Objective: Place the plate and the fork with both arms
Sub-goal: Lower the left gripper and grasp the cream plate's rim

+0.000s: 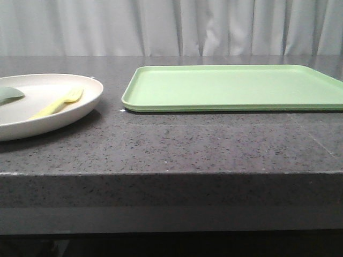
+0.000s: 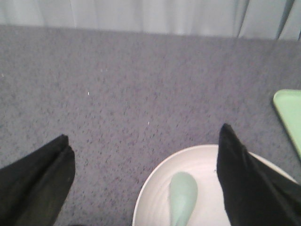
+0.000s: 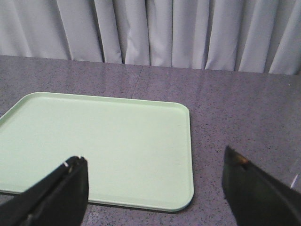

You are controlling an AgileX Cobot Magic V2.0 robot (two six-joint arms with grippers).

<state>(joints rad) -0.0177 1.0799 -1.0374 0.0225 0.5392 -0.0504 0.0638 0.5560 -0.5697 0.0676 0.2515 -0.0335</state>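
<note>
The cream plate (image 1: pixel 80 110) sits at the left of the grey table. The pale-yellow fork (image 1: pixel 58 103) lies in it, beside a grey-green spoon (image 1: pixel 9 95). In the left wrist view the plate (image 2: pixel 153 193) and the spoon (image 2: pixel 182 195) show between the fingers; the fork is hidden there. My left gripper (image 2: pixel 146 143) is open and empty above the plate's near side. My right gripper (image 3: pixel 155 162) is open and empty above the near right corner of the light-green tray (image 3: pixel 99 141). Neither gripper shows in the front view.
The light-green tray (image 1: pixel 236 85) lies flat at the middle and right of the table, and its edge shows in the left wrist view (image 2: pixel 289 110). A grey curtain (image 1: pixel 171 27) hangs behind the table. The table's front edge (image 1: pixel 171 174) runs across the front view.
</note>
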